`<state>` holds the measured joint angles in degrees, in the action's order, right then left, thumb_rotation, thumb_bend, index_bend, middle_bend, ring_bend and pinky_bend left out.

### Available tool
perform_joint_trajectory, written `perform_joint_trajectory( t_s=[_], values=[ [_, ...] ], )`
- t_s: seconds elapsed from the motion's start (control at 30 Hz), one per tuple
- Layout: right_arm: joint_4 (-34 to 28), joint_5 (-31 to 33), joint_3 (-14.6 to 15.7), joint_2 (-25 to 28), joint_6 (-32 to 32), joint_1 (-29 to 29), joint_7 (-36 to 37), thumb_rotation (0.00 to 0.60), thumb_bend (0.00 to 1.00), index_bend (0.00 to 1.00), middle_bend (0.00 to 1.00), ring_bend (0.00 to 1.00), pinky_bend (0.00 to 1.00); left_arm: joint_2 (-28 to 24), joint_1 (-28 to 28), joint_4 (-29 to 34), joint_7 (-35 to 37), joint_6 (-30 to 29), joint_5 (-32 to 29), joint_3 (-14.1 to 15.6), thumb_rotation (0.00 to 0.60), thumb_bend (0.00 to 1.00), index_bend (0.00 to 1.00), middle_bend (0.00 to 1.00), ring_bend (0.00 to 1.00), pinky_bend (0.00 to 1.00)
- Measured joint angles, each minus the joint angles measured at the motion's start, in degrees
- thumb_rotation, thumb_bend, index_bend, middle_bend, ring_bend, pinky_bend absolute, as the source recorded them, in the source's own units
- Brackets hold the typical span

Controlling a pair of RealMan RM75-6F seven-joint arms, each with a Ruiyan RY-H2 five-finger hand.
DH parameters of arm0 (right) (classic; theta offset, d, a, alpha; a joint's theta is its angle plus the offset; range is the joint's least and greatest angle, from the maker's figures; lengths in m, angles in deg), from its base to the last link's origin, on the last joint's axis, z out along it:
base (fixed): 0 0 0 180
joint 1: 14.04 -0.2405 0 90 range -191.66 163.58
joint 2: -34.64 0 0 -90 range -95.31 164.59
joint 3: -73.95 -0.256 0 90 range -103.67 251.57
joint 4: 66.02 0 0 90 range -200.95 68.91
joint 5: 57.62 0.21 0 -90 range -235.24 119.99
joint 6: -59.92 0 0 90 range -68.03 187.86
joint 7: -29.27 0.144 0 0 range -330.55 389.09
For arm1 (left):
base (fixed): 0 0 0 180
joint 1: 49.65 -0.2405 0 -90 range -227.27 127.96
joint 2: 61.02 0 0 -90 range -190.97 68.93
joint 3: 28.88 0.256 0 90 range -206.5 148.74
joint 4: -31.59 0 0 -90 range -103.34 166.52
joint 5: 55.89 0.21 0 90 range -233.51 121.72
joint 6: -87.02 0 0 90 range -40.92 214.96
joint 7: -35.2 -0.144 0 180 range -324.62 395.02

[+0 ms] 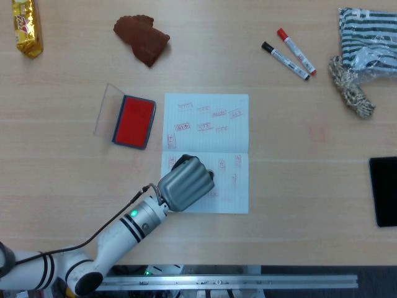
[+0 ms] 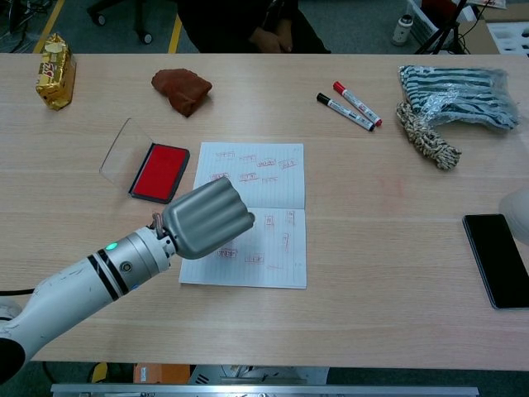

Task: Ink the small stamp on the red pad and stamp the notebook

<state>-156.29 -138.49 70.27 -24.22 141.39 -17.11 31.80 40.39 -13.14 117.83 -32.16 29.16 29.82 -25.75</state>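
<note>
Over the lower page of the open notebook [image 1: 206,152], the left hand [image 1: 186,184] hangs with its fingers curled in; the small stamp is probably inside that fist, but no view shows it, so I cannot tell what it holds. At ten o'clock from the hand lies the red pad [image 1: 134,121], its clear lid [image 1: 107,109] beside it. Farther out on the surface [image 1: 298,205] sit a brown cloth [image 1: 142,38] at twelve and two markers [image 1: 290,53] at two. At the chest view's right edge a pale shape [image 2: 519,212] may be the right hand.
</note>
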Motion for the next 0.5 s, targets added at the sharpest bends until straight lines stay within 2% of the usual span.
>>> perform_joint_trajectory(
  t_s=[0.5],
  values=[
    [0.4,0.2,0.0,0.0,0.3,0.6,0.3,0.600,0.29,0.41,0.41,0.34,0.43,3.0,0.2,-5.1,-0.5,2.3,-2.0,0.4,0.600,0.28,0.57,1.00,1.00,1.00]
  ],
)
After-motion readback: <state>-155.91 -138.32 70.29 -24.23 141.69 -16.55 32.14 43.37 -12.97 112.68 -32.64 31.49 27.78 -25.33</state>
